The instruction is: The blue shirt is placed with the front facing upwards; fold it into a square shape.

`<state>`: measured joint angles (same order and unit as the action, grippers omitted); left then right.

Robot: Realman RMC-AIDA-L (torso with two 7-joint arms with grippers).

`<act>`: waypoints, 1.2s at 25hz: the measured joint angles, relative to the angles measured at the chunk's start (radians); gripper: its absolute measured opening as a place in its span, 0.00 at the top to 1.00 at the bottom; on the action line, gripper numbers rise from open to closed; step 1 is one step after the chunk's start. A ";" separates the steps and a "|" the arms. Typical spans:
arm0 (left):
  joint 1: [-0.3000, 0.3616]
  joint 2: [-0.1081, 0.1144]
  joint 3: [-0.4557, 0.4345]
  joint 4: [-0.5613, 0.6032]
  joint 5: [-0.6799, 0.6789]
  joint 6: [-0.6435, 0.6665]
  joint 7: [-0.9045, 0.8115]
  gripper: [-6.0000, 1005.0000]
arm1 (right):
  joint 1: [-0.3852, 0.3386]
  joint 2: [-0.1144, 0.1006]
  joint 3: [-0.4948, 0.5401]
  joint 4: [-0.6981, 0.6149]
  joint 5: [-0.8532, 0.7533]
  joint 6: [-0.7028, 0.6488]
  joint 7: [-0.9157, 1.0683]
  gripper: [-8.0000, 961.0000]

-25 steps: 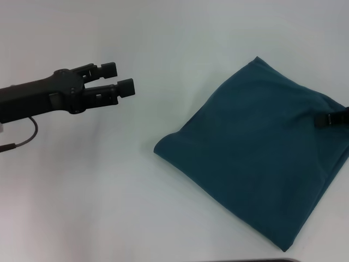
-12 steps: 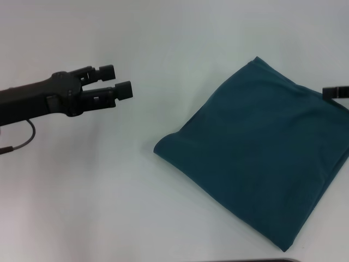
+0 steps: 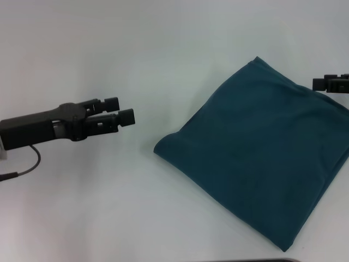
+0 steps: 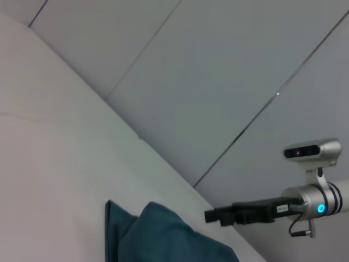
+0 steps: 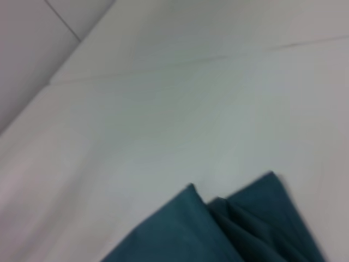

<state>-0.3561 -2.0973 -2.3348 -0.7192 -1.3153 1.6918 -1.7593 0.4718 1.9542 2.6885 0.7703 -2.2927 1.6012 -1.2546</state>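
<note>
1. Head view: the white table (image 3: 163, 49) carries the blue shirt (image 3: 262, 153), folded into a rough square set cornerwise on the robot's right side. Only plain teal cloth faces up. The shirt lies in the same place and shape as in both earlier frames; its far right part runs out of the picture.

2. Left gripper (image 3: 123, 112) hangs over bare table on the robot's left, well apart from the shirt, fingers fully open and empty. It sits lower in the picture than half a second ago, and the arm lies more nearly level.

3. Right gripper (image 3: 326, 83) shows only as a dark tip at the right edge, beside the shirt's far right border. One second ago it lay over the cloth; it now stands off it, higher and further out. Whether its fingers are apart or together cannot be told, as most of it is cut off.

4. Left wrist view: one raised corner of the shirt (image 4: 158, 234) appears at the frame edge, and the right gripper (image 4: 215, 216) reaches out beyond it on its silver wrist, which bears a blue light and a small camera. A panelled grey wall (image 4: 218, 82) stands behind, not seen from the head.

5. Right wrist view: shows stacked layers at a shirt (image 5: 229, 229) corner, which the head view shows as one smooth sheet. Fine detail there is blurred.
</note>
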 joint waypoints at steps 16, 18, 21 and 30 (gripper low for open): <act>-0.002 -0.004 0.003 0.027 0.059 -0.012 -0.083 0.07 | -0.113 0.011 0.036 -0.001 0.301 0.134 -0.273 0.10; -0.007 -0.007 0.002 0.028 0.080 -0.016 -0.103 0.07 | -0.108 0.004 0.024 -0.002 0.288 0.147 -0.251 0.07; -0.017 -0.011 0.006 0.030 0.113 -0.038 -0.145 0.07 | -0.096 -0.002 0.001 -0.001 0.259 0.162 -0.230 0.04; -0.064 -0.014 0.011 0.127 0.163 -0.103 -0.213 0.07 | -0.071 0.001 -0.033 0.009 0.240 0.186 -0.194 0.04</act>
<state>-0.4204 -2.1117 -2.3241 -0.5926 -1.1522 1.5890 -1.9727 0.4011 1.9551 2.6550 0.7792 -2.0525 1.7870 -1.4481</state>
